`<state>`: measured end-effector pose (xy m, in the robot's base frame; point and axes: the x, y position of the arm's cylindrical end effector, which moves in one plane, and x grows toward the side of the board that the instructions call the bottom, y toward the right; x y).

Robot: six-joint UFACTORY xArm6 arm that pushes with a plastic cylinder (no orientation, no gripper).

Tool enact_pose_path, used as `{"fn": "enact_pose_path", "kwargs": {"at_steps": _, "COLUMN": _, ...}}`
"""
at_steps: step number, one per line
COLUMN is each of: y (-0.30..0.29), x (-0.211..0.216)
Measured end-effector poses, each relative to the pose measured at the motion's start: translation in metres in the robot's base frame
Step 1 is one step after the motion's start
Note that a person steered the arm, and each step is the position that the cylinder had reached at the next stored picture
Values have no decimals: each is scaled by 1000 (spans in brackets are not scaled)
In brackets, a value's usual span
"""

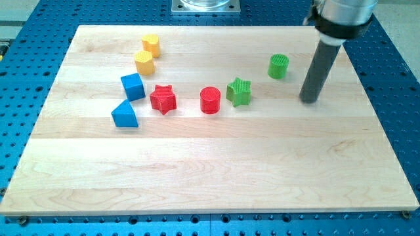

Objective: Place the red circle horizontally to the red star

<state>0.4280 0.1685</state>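
Observation:
The red circle (210, 100) stands on the wooden board, just right of the red star (163, 99), at about the same height in the view with a gap between them. A green star (239, 92) sits close to the red circle's upper right. My tip (309, 100) rests on the board far to the right of the red circle, below and right of a green cylinder (279, 66), touching no block.
A blue cube (132, 86) and a blue wedge-like block (125, 115) lie left of the red star. Two yellow blocks (151, 44) (144, 63) sit above them. The board's edge (210, 211) runs along the view's bottom, on a blue perforated table.

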Motion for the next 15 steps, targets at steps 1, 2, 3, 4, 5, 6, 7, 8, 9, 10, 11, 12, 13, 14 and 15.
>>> {"fn": "enact_pose_path", "kwargs": {"at_steps": 1, "y": -63, "x": 2}}
{"fn": "enact_pose_path", "kwargs": {"at_steps": 2, "y": -82, "x": -6}}
{"fn": "enact_pose_path", "kwargs": {"at_steps": 3, "y": -99, "x": -5}}
{"fn": "enact_pose_path", "kwargs": {"at_steps": 4, "y": -123, "x": 21}}
{"fn": "enact_pose_path", "kwargs": {"at_steps": 5, "y": -155, "x": 16}}
{"fn": "enact_pose_path", "kwargs": {"at_steps": 6, "y": -157, "x": 19}}
{"fn": "enact_pose_path", "kwargs": {"at_steps": 7, "y": -224, "x": 53}}
{"fn": "enact_pose_path", "kwargs": {"at_steps": 8, "y": -297, "x": 61}}
{"fn": "enact_pose_path", "kwargs": {"at_steps": 9, "y": -294, "x": 48}}
{"fn": "enact_pose_path", "kwargs": {"at_steps": 10, "y": -325, "x": 33}}
{"fn": "enact_pose_path", "kwargs": {"at_steps": 11, "y": -307, "x": -4}}
{"fn": "enact_pose_path", "kwargs": {"at_steps": 12, "y": -294, "x": -36}}
{"fn": "enact_pose_path", "kwargs": {"at_steps": 13, "y": -272, "x": -31}}
{"fn": "enact_pose_path", "kwargs": {"at_steps": 14, "y": -267, "x": -9}}
{"fn": "enact_pose_path", "kwargs": {"at_steps": 15, "y": -267, "x": -4}}
